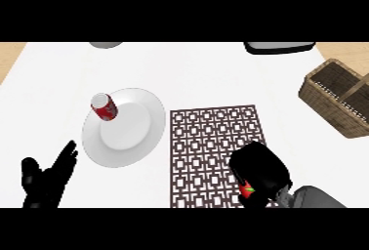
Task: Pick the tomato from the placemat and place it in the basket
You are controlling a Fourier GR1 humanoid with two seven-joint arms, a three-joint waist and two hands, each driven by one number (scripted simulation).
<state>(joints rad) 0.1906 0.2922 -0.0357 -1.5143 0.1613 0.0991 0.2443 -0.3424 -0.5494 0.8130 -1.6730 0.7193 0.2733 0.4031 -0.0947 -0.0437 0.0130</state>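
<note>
White tabletop (216,73) noted: right hand (261,168) has its fingers curled round the tomato (247,189) at the near right edge of the placemat (209,141); recommend lifting straight up, then carrying far-right above the basket (320,100) rim before releasing.

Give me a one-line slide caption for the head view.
Right hand curled round the tomato at the placemat, near corner; basket at far right; left hand open, lower left.

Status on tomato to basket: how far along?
Done: the right robot hand is curled round the tomato. In hand: the tomato is over the placemat's near corner; lift unclear. Left: carry it to the basket at right and release.
</note>
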